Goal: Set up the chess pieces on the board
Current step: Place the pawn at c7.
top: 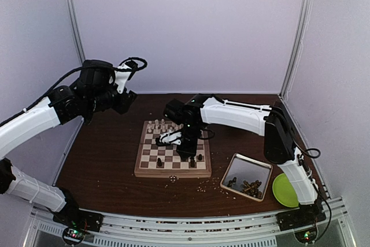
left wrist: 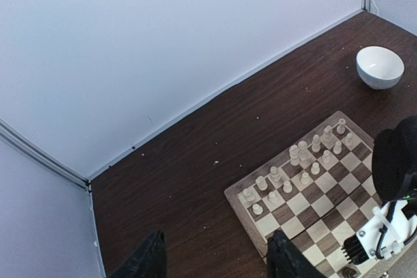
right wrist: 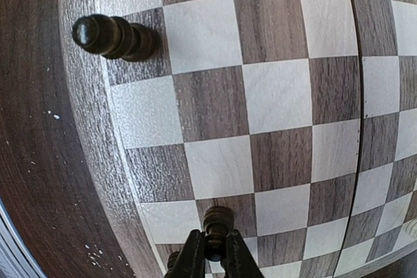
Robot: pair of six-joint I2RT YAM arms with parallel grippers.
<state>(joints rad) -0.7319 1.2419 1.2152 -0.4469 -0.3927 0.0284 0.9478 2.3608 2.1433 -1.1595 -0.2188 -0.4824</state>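
The right gripper (right wrist: pixel 215 252) is seen at the bottom centre of its wrist view, closed on a dark piece (right wrist: pixel 218 221) over a brown square near the edge of the board (right wrist: pixel 273 96). Whether that piece touches the square cannot be told. A second dark piece (right wrist: pixel 114 36) is seen at the upper left. In the overhead view the board is placed mid-frame, with cream pieces (top: pixel 159 125) lined along its far rows. More dark pieces (top: pixel 250 187) are seen in the metal tray (top: pixel 247 167) at lower right. The left gripper (left wrist: pixel 215 262) is held open and empty.
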